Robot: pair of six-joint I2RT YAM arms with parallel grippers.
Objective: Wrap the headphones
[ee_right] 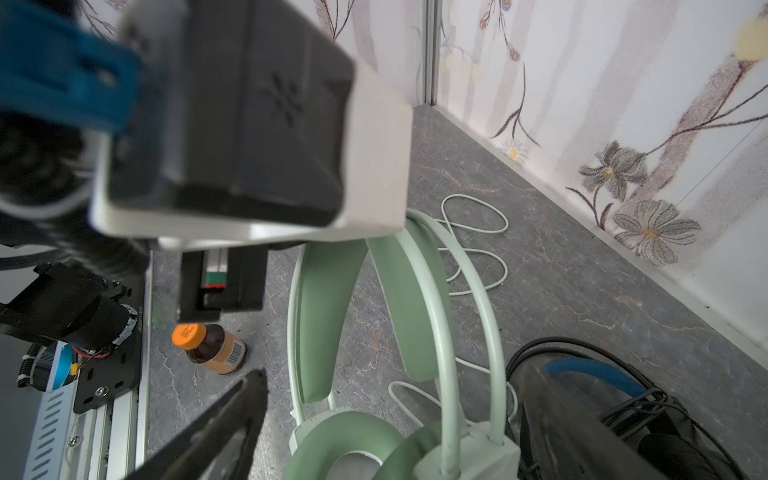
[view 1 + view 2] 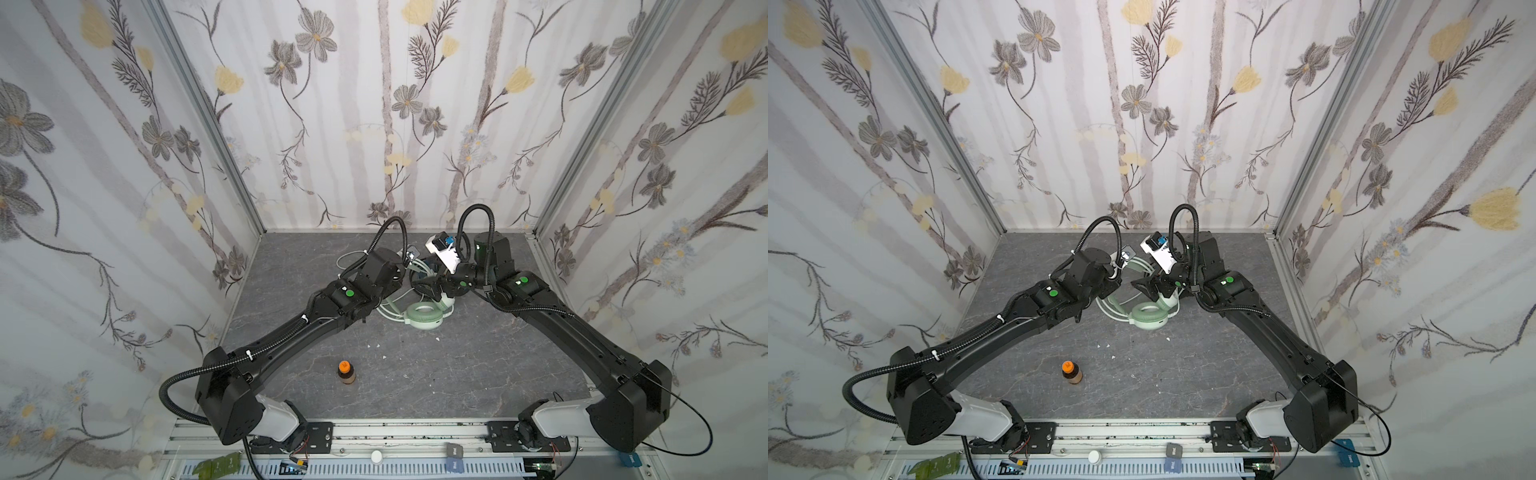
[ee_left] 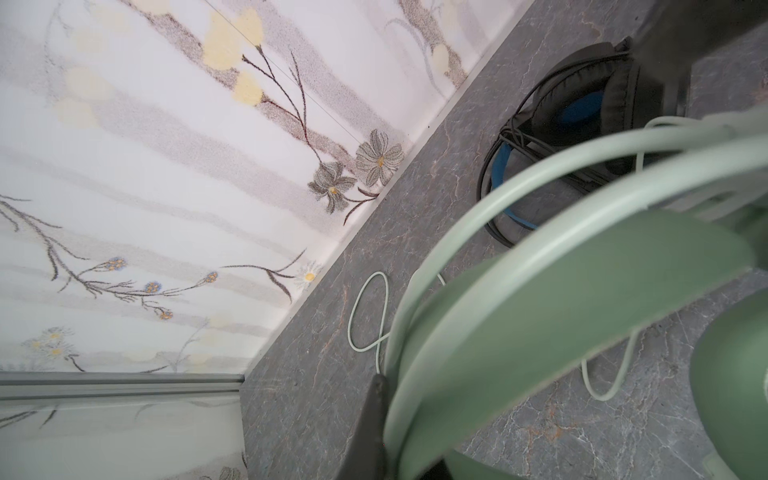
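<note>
Left pincer [image 3: 399, 415] is closed on the headband of the mint-green over-ear corded headset [image 2: 424, 318], which is found just behind the centre of the grey marbled surface [image 2: 457, 374]. Right pincer [image 1: 392, 374] is spread wide astride the ear-cup end. The pale cable [image 1: 473, 216] is seen in loose loops. The black headset with blue inner band [image 3: 623, 91] is placed just beside, toward the back edge.

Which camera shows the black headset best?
Left wrist view: the black headset shows an ear cup, blue band and cable. Right wrist view catches part; both top views barely show it.
</note>
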